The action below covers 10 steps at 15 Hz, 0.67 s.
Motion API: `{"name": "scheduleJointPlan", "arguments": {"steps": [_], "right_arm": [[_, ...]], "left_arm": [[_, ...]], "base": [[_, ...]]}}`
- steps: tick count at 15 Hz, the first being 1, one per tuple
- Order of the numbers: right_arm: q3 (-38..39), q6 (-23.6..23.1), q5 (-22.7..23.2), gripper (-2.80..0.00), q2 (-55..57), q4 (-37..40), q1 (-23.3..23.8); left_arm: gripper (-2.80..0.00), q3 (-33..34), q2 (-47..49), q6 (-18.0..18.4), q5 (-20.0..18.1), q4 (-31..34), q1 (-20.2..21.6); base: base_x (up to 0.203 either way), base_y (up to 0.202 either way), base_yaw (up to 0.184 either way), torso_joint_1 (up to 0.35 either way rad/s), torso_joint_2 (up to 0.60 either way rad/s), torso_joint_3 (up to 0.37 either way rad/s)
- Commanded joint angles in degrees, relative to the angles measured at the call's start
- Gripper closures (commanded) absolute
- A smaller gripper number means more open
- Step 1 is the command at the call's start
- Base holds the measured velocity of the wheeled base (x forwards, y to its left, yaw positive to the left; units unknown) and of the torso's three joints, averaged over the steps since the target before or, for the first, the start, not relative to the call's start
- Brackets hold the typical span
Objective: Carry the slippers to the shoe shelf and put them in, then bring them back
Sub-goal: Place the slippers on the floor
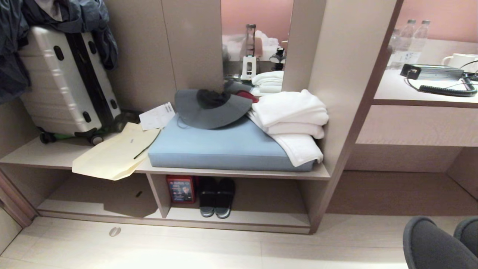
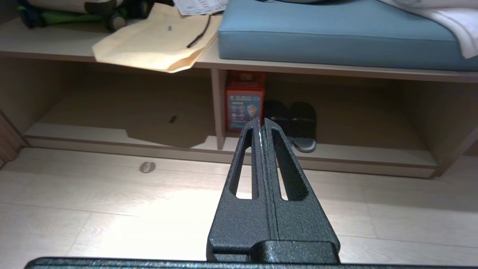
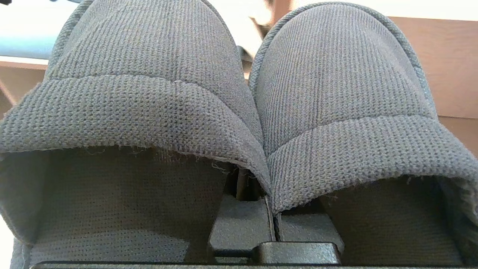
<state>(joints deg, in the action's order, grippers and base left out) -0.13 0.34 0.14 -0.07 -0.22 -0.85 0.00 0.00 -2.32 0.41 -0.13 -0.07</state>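
The slippers [image 3: 149, 112], a dark knitted pair, fill the right wrist view side by side. My right gripper [image 3: 272, 220] is shut on their touching inner edges, its fingertips hidden under the toe bands. In the head view the slippers [image 1: 429, 243] show at the lower right corner, above the floor and to the right of the shoe shelf [image 1: 261, 218]. The shelf is a low open beige cubby with a vertical divider [image 1: 158, 194]. My left gripper [image 2: 261, 121] is shut and empty, held over the floor and pointing at the shoe shelf [image 2: 373, 157].
A chunkier dark pair [image 1: 216, 198] and a red box [image 1: 181, 188] stand in the right compartment. On the bench top lie a blue cushion [image 1: 224, 145], white towels [image 1: 291, 119], a hat [image 1: 209, 106], a paper bag [image 1: 112, 153] and a suitcase [image 1: 63, 82]. A desk counter [image 1: 422, 89] is at right.
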Motion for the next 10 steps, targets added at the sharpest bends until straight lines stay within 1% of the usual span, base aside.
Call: {"name": "scheduleJointPlan", "arguments": {"steps": [1,10], "right_arm": [[0.0,0.0,0.0,0.00,0.0,0.0,0.0],[0.0,0.0,0.0,0.00,0.0,0.0,0.0]], "left_arm": [[0.00,0.0,0.1,-0.1,0.0,0.0,0.0],[0.00,0.0,0.1,-0.1,0.0,-0.1,0.0]], "base": [[0.000,-0.197,0.002,-0.001,0.00,0.003],[0.000,-0.197,0.002,0.002,0.00,0.004]]}}
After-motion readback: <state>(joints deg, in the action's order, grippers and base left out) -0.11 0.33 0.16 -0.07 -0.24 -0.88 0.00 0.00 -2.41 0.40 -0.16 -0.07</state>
